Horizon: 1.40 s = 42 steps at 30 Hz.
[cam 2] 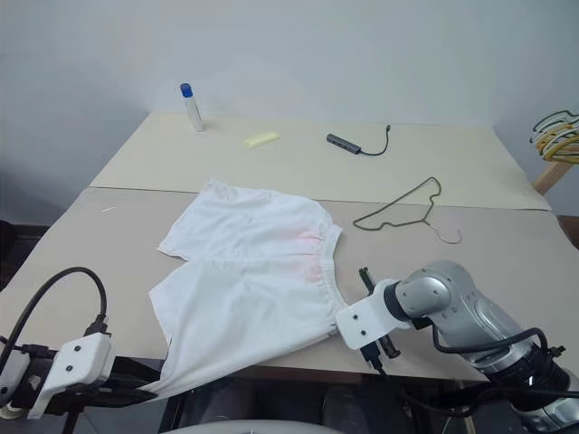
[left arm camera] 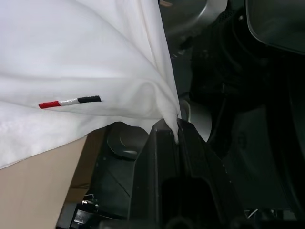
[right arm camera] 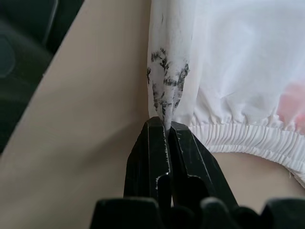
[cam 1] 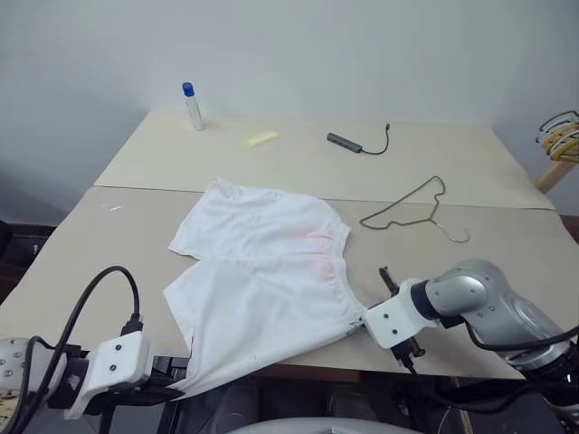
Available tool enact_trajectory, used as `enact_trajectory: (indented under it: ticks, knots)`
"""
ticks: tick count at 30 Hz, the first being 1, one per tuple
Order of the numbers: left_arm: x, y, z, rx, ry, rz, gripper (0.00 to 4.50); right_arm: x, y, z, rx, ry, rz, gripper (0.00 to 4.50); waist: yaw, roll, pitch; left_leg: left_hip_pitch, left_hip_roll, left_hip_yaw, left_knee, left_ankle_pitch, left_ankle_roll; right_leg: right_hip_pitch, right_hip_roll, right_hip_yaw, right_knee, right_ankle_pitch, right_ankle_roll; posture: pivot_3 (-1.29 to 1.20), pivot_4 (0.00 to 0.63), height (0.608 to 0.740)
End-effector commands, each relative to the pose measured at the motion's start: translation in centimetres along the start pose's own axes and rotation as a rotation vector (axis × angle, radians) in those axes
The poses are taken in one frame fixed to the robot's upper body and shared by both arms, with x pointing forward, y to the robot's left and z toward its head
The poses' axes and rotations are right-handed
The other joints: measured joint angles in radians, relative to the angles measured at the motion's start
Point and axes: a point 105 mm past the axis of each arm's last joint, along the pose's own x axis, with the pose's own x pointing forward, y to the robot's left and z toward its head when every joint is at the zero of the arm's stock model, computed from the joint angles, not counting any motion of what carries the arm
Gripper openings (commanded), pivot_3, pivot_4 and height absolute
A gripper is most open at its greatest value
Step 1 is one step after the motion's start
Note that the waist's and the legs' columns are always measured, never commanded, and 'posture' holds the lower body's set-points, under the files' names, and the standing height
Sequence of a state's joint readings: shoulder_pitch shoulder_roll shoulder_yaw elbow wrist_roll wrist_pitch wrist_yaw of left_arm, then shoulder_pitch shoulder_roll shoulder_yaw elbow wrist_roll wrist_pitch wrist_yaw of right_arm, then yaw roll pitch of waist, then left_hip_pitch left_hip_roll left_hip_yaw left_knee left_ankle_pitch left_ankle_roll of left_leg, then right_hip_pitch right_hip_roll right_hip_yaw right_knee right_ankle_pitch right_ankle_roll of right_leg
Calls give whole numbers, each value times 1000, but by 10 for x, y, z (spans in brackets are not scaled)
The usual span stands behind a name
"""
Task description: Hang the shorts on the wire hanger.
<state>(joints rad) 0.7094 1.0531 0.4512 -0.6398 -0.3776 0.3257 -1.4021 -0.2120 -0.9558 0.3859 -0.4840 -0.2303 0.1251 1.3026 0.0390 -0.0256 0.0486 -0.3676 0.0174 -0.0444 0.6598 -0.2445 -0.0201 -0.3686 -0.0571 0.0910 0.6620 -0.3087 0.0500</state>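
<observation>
Pinching the shorts [cam 1: 262, 271], left tool [left arm camera: 177, 131] at hem, right tool [right arm camera: 167, 126] at waistband

white shorts [cam 1: 262, 280] pink-stained, olive-grey wire hanger [cam 1: 412, 212]

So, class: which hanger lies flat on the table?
The single grey wire hanger, right of the shorts. The yellowish hangers hang bunched on a rack at the far right, off the table.
</observation>
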Motion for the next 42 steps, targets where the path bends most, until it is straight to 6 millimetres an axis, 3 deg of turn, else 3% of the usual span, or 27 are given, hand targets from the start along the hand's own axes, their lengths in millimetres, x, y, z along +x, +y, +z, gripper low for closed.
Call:
enact_trajectory:
  ticks: [1, 2, 3, 9, 12, 15, 20, 22, 29, 34, 42]
  knots:
    - [-5, 5, -3, 24, 40, 8, 242, -2, -2, -4, 27, 24, -33, 0, 0, 0, 0, 0, 0, 0, 0, 0, 0, 0, 0, 0, 0, -1, -2, 115, 0, 740]
    - [-6, 8, -2, 28, 35, 12, 488, -2, -1, -2, 20, 13, -36, 0, 0, 0, 0, 0, 0, 0, 0, 0, 0, 0, 0, 0, 0, -1, -2, 112, 0, 740]
    - [-7, 10, -1, 34, 31, 13, 727, -2, 0, -1, 14, 7, -37, 571, 0, 0, 0, 0, 0, 0, 0, 0, 0, 0, 0, 0, 0, -1, -2, 108, 0, 740]
    - [-22, 14, -1, 55, 43, -8, 2590, -21, 6, 7, 87, -97, -16, 2506, -4, -1, 1, -1, 0, 0, 0, 0, 0, 0, 0, -1, 0, 1, 3, 96, 0, 740]
    - [-39, 25, 0, 59, 33, 45, 3490, -42, -11, 4, 183, -165, -113, 3480, -6, -1, 1, -1, 1, 0, 0, 0, 0, 1, 0, -1, 0, 1, 3, 96, 0, 740]
    - [-55, 41, 5, 81, 10, 130, 4458, -59, -42, -17, 312, -148, -301, 4493, -15, -1, 1, 1, 2, -1, 0, 0, 0, 0, 1, -2, 0, 0, 1, 96, 0, 740]
    - [-67, 76, 25, 149, -96, 324, 4458, -71, -101, -60, 667, -152, -623, 4493, -27, -2, 1, 0, 1, -1, 0, 0, 0, 1, 1, -2, 1, 3, 2, 96, 0, 740]
    - [-68, 89, 39, 169, -164, 385, 4458, -69, -121, -79, 836, -156, -731, 4493, -29, -2, 1, -2, 1, -1, -1, 0, 0, 1, 1, -2, 2, 7, -4, 98, 0, 740]
    - [-52, 114, 80, 222, -322, 475, 4458, -36, -160, -121, 1220, -156, -871, 4493, -29, -2, 2, -6, -1, -3, -1, 0, 0, -3, 0, -1, 3, 9, -3, 100, 0, 740]
    - [-41, 116, 91, 236, -351, 470, 4458, -22, -173, -137, 1221, -81, -949, 4493, -32, 0, 2, -6, -1, -3, -2, 0, 0, -3, 0, -1, 3, 9, -4, 107, 0, 740]
    - [-30, 115, 87, 242, -323, 457, 4458, -7, -174, -138, 1456, -238, -811, 4493, -53, 0, 2, -5, -1, -4, -2, 0, 0, -3, 1, -1, 4, 9, -4, 107, 0, 740]
